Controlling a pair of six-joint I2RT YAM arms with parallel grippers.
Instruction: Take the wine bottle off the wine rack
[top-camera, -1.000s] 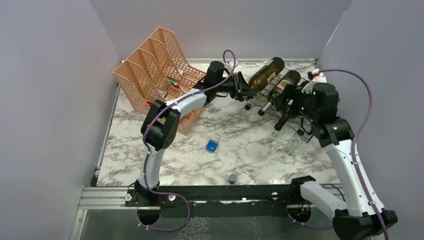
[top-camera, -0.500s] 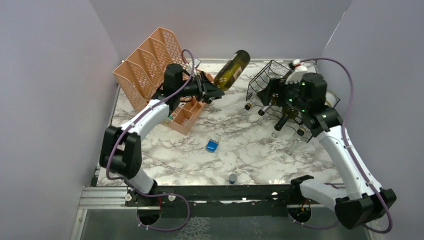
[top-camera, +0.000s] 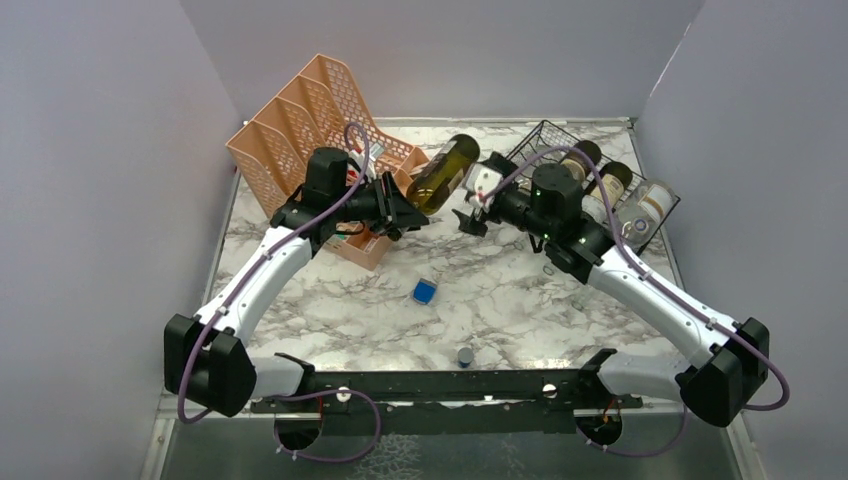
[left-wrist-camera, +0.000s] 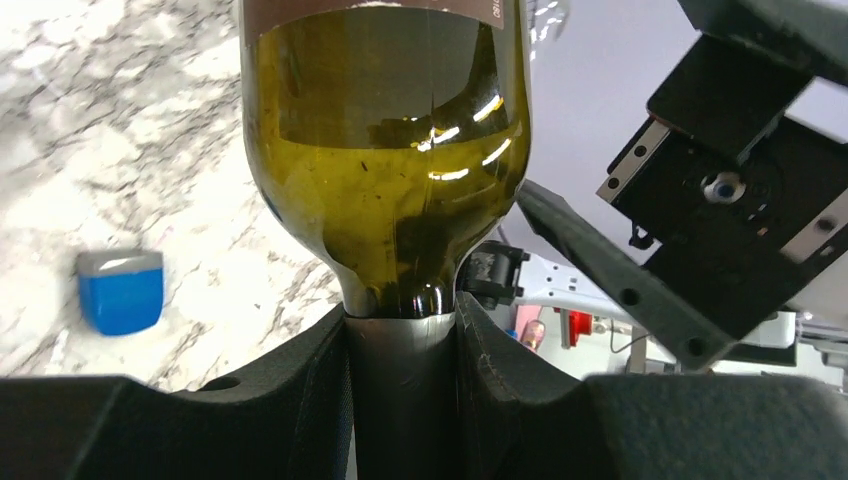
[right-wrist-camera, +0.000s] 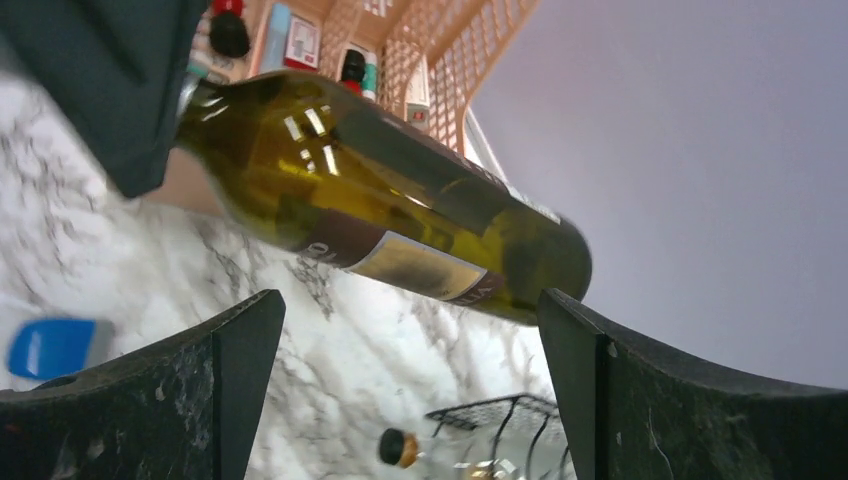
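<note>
The wine bottle is off the wine rack. It hangs tilted in the air over the far middle of the marble table, with the rack to its right and the peach file organizer to its left. The left gripper pinches its neck. The right gripper, fingers spread wide, faces the bottle's body and appears not to touch it.

To do this well, I judge the left arm should hold the bottle for the right gripper to take, clear of the organizer wall. It should keep steady, since a grip on the neck lets the heavy body swing.

The top view shows the rack with other bottles lying in it. The left wrist view shows the pads clamped just below the bottle's shoulder. The right wrist view shows the label and the gap either side of the glass. The small blue block lies on the marble.
</note>
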